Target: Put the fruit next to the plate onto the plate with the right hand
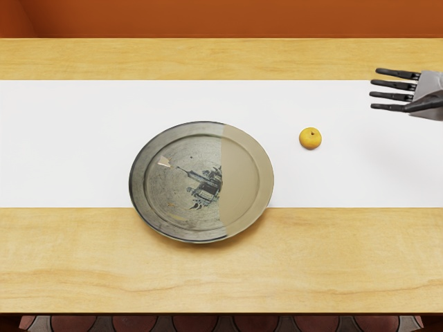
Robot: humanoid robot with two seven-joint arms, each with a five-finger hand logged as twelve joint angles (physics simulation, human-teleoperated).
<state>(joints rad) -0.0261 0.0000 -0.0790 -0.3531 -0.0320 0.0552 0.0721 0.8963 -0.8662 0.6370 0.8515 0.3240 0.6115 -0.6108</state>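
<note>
A small round yellow fruit (310, 137) sits on the white runner (83, 138) of a wooden table (208, 263), just to the right of a glazed grey-and-tan plate (201, 181) and clear of its rim. The plate itself carries nothing.

The robot's right hand (417, 94) enters from the right, well beyond the fruit on the side away from the plate and a little farther back on the table. Its dark fingers (394, 85) are straight, spread apart and aimed toward the plate, and they hold nothing. The left arm is out of view.

The fruit looks light and firm, with a smooth skin that is probably somewhat slippery. Being round, it is likely to roll if nudged from one side only. A dark stem dimple faces up. The surest hold appears to be across its widest part, with the thumb on one flank and the fingers on the other, closing evenly so that it does not squirt out. Firm as it looks, a moderate squeeze should do it no harm.

The plate's raised rim should keep the fruit from rolling off once it is set down near the middle.
</note>
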